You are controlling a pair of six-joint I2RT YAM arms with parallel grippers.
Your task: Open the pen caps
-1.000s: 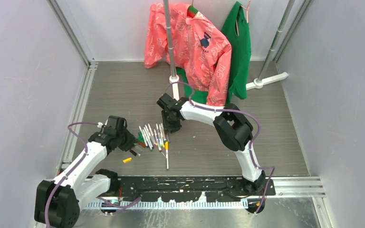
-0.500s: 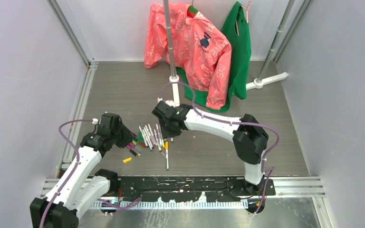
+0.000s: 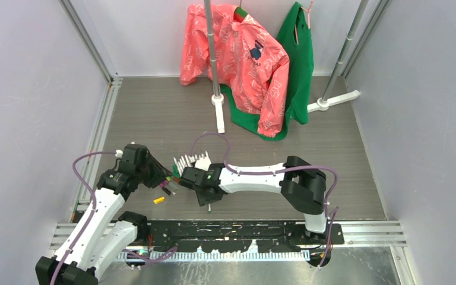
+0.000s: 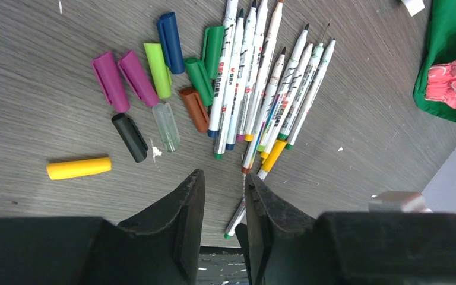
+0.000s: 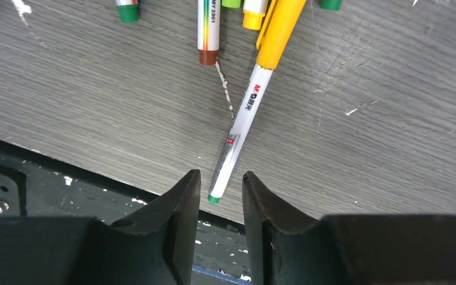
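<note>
Several loose pen caps [image 4: 157, 70] in purple, lime, blue, green, brown, black and clear lie left of a fan of uncapped white pens [image 4: 255, 77]. A yellow cap [image 4: 78, 168] lies apart, nearer me. One pen [image 5: 240, 119] still wears its yellow cap [image 5: 280, 27], and its green end points at the table's near edge. My right gripper [image 5: 221, 175] hovers open over that green end, which shows in the gap between the fingers. My left gripper [image 4: 224, 178] is open and empty, just short of the caps. From above, the right gripper [image 3: 205, 196] covers that pen, and the left gripper [image 3: 160, 176] is at the caps' left.
A black slotted rail [image 5: 65, 178] runs along the table's near edge, just under the right fingers. At the back, a pink garment [image 3: 237, 59] and a green one [image 3: 300, 65] hang on a rack whose white foot [image 3: 218, 113] rests on the table.
My right arm has swung from behind the pens toward me, coming over the lone capped pen near the table's edge. The left arm has risen slightly.
</note>
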